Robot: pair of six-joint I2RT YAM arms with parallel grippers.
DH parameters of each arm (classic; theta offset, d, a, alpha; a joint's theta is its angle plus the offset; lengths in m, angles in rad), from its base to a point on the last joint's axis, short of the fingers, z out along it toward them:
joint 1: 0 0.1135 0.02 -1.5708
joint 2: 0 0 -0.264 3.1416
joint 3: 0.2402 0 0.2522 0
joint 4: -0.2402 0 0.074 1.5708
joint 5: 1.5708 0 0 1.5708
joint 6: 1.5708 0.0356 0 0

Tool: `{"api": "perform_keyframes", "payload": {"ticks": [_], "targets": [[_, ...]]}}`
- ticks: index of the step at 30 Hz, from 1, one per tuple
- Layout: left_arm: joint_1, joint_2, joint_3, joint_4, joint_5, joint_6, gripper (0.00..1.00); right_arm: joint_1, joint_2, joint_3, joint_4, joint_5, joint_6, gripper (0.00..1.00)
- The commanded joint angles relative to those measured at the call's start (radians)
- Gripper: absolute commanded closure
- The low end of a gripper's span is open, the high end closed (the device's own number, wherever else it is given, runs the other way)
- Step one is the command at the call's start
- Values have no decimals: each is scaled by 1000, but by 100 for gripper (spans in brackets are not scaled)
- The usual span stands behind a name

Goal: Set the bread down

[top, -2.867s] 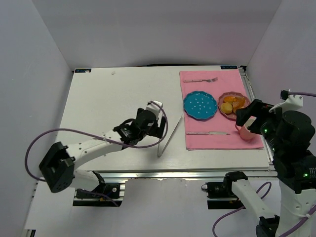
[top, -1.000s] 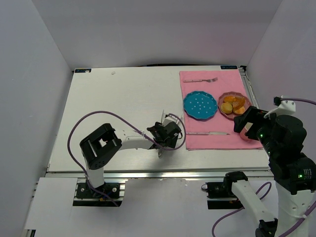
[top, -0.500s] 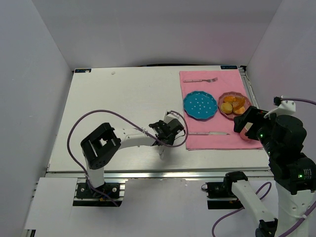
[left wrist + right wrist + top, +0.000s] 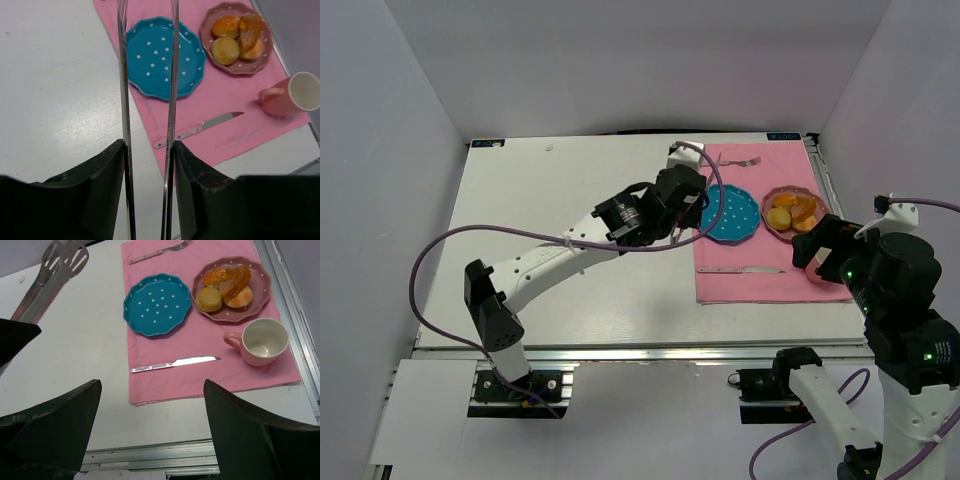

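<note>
The bread [image 4: 225,50] is a small round golden-brown roll on the pink dotted plate [image 4: 239,70], beside other orange pieces. It also shows in the right wrist view as the bread [image 4: 209,298] and from above as the bread [image 4: 779,216]. My left gripper [image 4: 148,150] is shut on metal tongs [image 4: 173,75], whose two blades reach forward over the blue dotted plate [image 4: 160,57]. The gripper hovers left of that plate [image 4: 725,213]. My right gripper [image 4: 150,385] stands open and empty above the table's near right edge.
A pink placemat [image 4: 200,375] carries both plates, a knife [image 4: 172,363], a fork [image 4: 160,251] and a pink cup [image 4: 262,342]. The tongs' tips [image 4: 65,255] hang in the air left of the mat. The table's metal rail [image 4: 150,460] runs along the near edge.
The left gripper closed on the tongs lying by the mat's left edge, lifted them and swung up toward the blue plate. The right arm stayed still.
</note>
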Motion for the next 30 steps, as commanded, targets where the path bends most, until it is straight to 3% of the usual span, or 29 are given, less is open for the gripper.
{"api": "perform_keyframes", "payload": {"ticks": [1,5,7,10,17,30], "targets": [[-1,14,89,-97,63,40,48,-1,0,27,42,41,34,11],[-2,132,227,-129,186,166,46,-1,-6,124,31,179,101,11],[-1,200,374,-204,226,206,45,-1,8,179,24,202,112,11],[-1,307,506,-253,264,303,44,-2,58,343,-5,263,112,11],[-2,389,515,-154,312,357,44,0,88,480,-22,294,113,11],[-2,490,485,-20,395,384,39,-1,86,460,-10,308,117,11]]}}
